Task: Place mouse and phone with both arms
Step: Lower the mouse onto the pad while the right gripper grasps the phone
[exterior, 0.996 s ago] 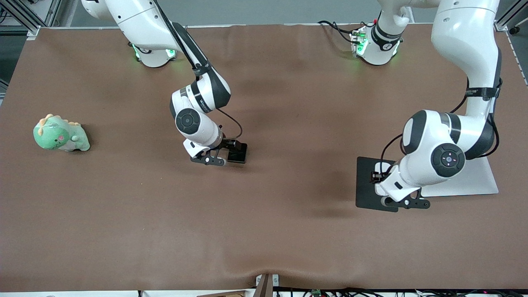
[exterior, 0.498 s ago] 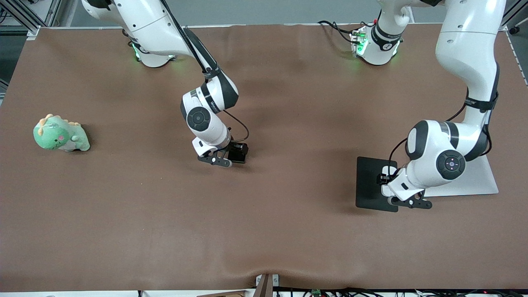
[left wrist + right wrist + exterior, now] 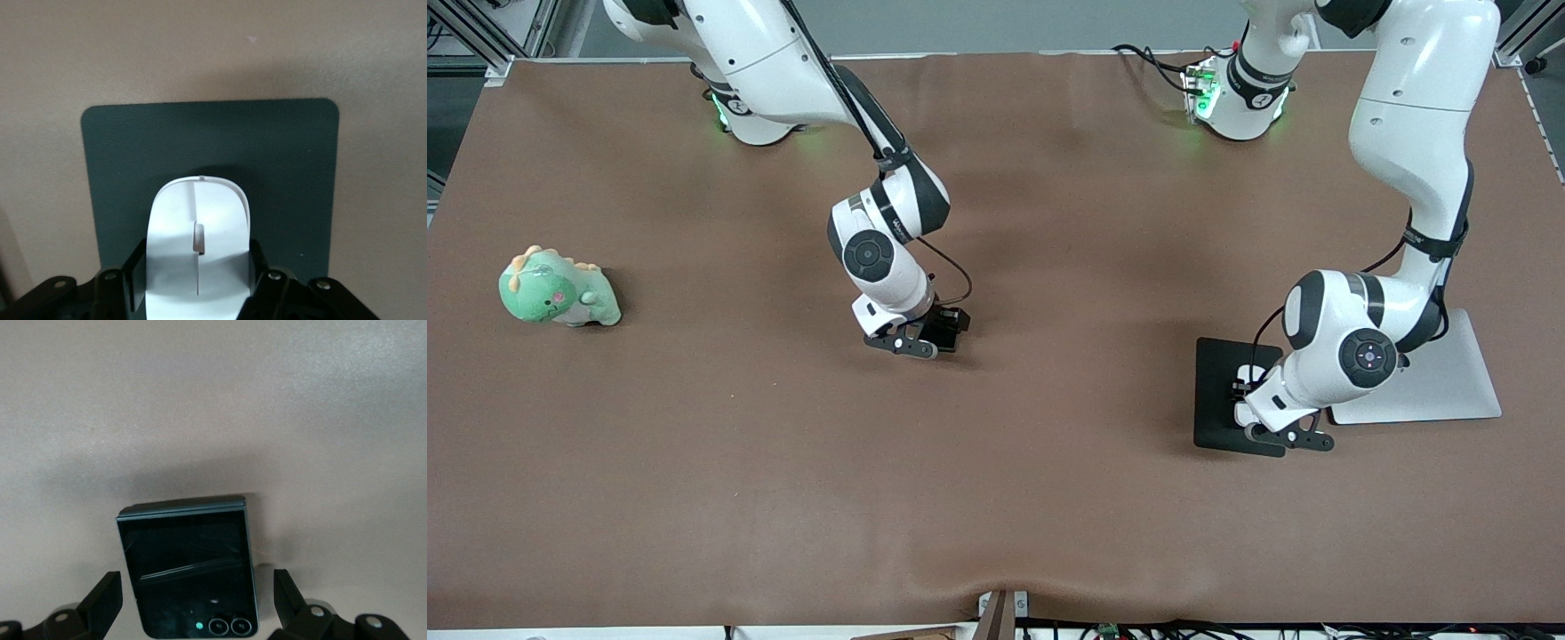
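Note:
The white mouse (image 3: 198,220) sits between the fingers of my left gripper (image 3: 197,267), which is shut on its sides. It is over the flat black pad (image 3: 280,153), on it or just above it. In the front view my left gripper (image 3: 1249,404) is over the pad (image 3: 1214,391) and hides most of the mouse. The black folded phone (image 3: 187,567) lies flat on the brown table, its camera lenses toward my wrist. My right gripper (image 3: 197,593) is open and low, one finger on each side of the phone with gaps. In the front view my right gripper (image 3: 941,332) covers most of the phone (image 3: 953,320).
A flat silver-white slab (image 3: 1440,387) lies beside the black pad, partly under my left arm. A green dinosaur plush (image 3: 556,289) sits toward the right arm's end of the table. The brown table top (image 3: 996,498) is smooth at the front edge.
My right gripper has shifted toward the left arm's end and settled over the phone, covering more of it. My left gripper has moved down over the pad.

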Action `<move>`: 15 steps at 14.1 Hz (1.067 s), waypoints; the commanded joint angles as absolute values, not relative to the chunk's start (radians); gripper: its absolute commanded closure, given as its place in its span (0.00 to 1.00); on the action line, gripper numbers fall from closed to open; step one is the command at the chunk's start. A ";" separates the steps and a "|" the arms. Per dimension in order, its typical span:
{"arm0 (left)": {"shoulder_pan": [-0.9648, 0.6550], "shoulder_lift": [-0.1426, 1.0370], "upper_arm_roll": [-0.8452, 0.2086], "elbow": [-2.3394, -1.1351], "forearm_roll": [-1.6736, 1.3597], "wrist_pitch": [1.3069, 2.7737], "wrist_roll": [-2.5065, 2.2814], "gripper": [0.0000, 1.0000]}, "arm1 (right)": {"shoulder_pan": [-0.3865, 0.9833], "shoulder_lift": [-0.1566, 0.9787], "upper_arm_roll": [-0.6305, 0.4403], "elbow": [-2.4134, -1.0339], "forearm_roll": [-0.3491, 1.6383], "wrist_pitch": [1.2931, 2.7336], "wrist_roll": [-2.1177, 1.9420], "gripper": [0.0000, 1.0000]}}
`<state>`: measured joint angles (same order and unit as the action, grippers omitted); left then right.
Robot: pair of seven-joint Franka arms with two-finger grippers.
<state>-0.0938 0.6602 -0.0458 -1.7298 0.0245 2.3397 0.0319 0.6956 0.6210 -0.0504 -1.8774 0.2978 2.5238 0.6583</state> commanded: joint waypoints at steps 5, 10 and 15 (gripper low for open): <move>-0.086 0.673 -0.052 -1.730 0.046 2.358 0.046 0.00 | 0.779 0.646 -0.130 -1.864 0.276 2.523 0.672 0.51; -0.068 0.615 -0.055 -1.730 0.045 2.335 0.035 0.00 | 0.749 0.626 -0.136 -1.844 0.282 2.386 0.670 1.00; -0.063 0.447 -0.054 -1.729 0.043 2.214 -0.005 0.00 | 0.672 0.511 -0.204 -1.867 0.256 2.110 0.568 1.00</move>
